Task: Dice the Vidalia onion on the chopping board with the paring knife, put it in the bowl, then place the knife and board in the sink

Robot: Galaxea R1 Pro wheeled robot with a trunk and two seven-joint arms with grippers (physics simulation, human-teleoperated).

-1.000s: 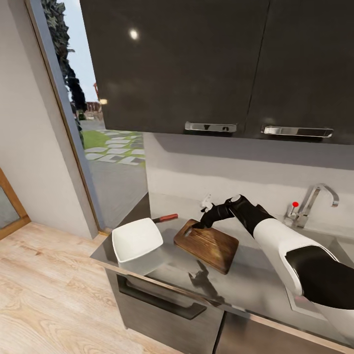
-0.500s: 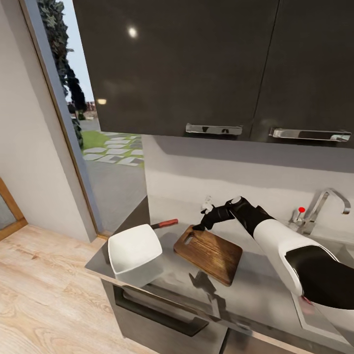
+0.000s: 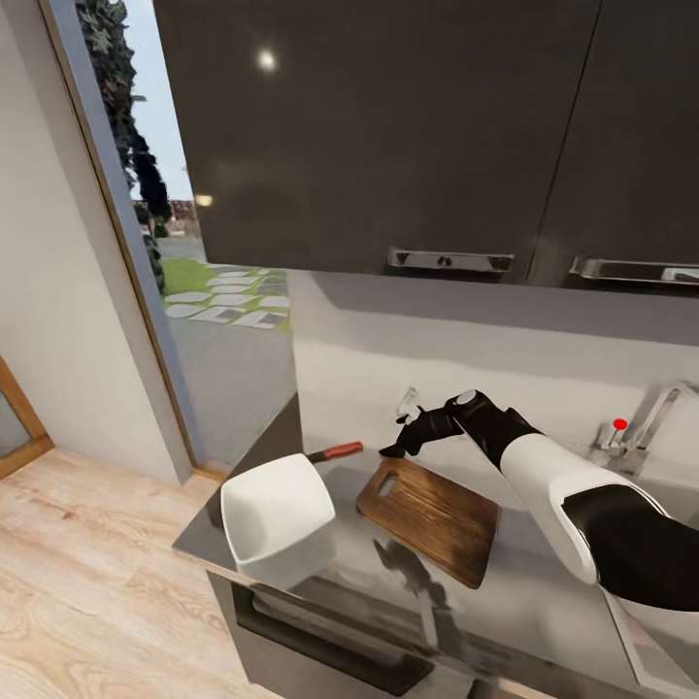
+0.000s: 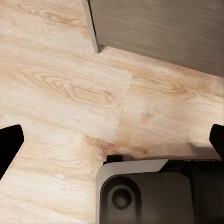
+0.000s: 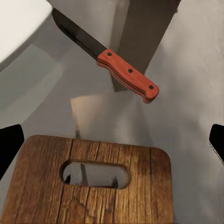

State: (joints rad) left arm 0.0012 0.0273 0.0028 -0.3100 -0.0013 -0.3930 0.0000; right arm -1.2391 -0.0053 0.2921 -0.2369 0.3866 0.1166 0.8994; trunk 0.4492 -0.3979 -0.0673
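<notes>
Progress looks early. Right pincer [image 3: 396, 449] hangs wide open, holding nothing, over the far end of the chopping board [image 3: 430, 505], near its handle hole. Paring knife [image 5: 108, 59] lies on the surface [image 3: 563, 592] just past the board, not yet picked up. White bowl [image 3: 275, 507] sits left of the board & looks empty. No onion on the board. Left pincer [image 4: 112, 142] is open too, down over the wood floor [image 4: 60, 84]. Sink tap [image 3: 636, 427] is far right. Dicing, filling bowl & sink drop all seem left.

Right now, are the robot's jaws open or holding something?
Left gripper: open, holding nothing.
Right gripper: open, empty, above the chopping board.
</notes>
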